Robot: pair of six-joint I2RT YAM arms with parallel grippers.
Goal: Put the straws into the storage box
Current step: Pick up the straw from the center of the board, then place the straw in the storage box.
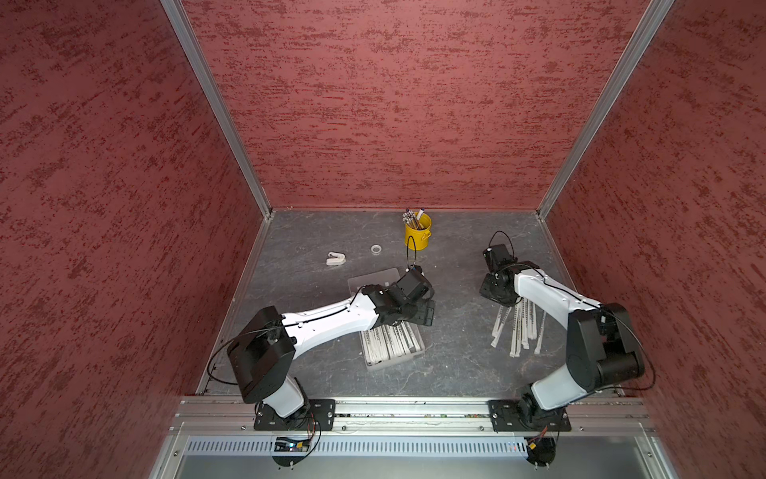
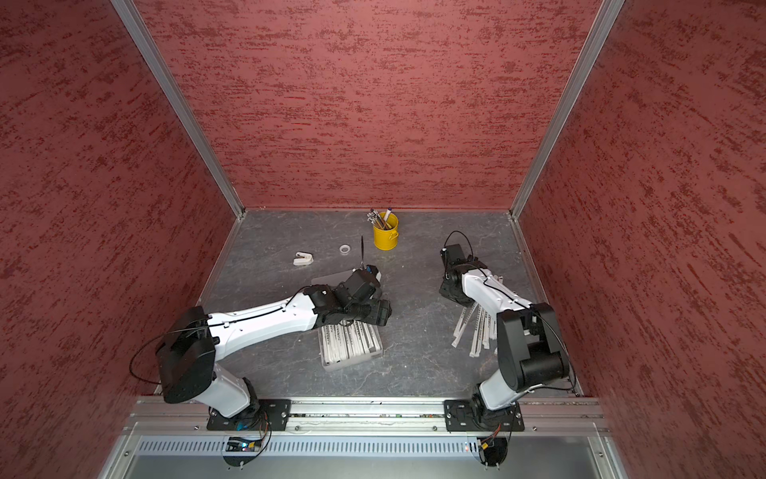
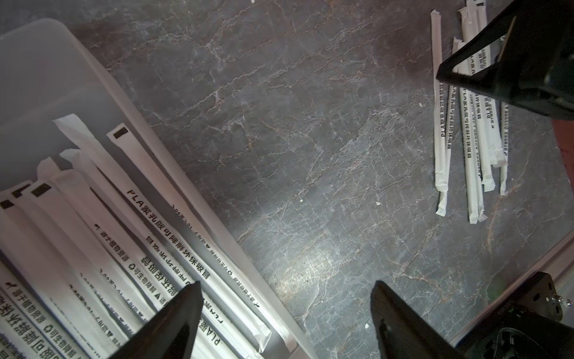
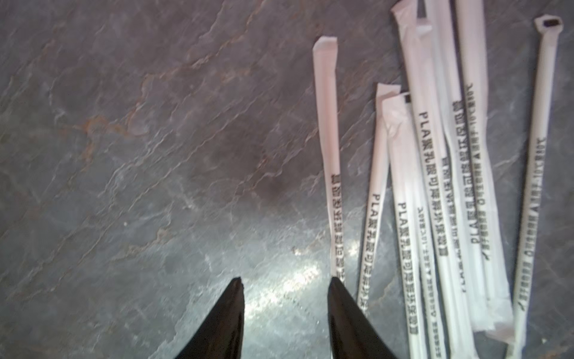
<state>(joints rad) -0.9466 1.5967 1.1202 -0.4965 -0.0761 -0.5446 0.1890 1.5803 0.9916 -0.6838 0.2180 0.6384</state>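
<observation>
On a dark, veined stone-look tabletop [image 1: 456, 373] enclosed by red textured walls [image 1: 393, 103], both top views show the storage box [image 1: 379, 364] roughly half-loaded with straws [image 1: 389, 340]; a loose pile [image 1: 518, 327] lies well apart, beneath the right arm. Left wrist view: left gripper [image 3: 286, 284] spread, empty, over the box's rim. Right wrist view: right gripper [image 4: 285, 279] parted, empty, beside the pile still to move.

1. The straws [image 4: 435, 186] have matt white paper wrappers with dark print.
2. The storage box [image 3: 46, 77] is smooth, translucent plastic with a frosted look.
3. The table [image 3: 310, 140] looks like dark veined stone with a slight sheen.
4. The walls [image 1: 414, 103] are red, rough and matt.
</observation>
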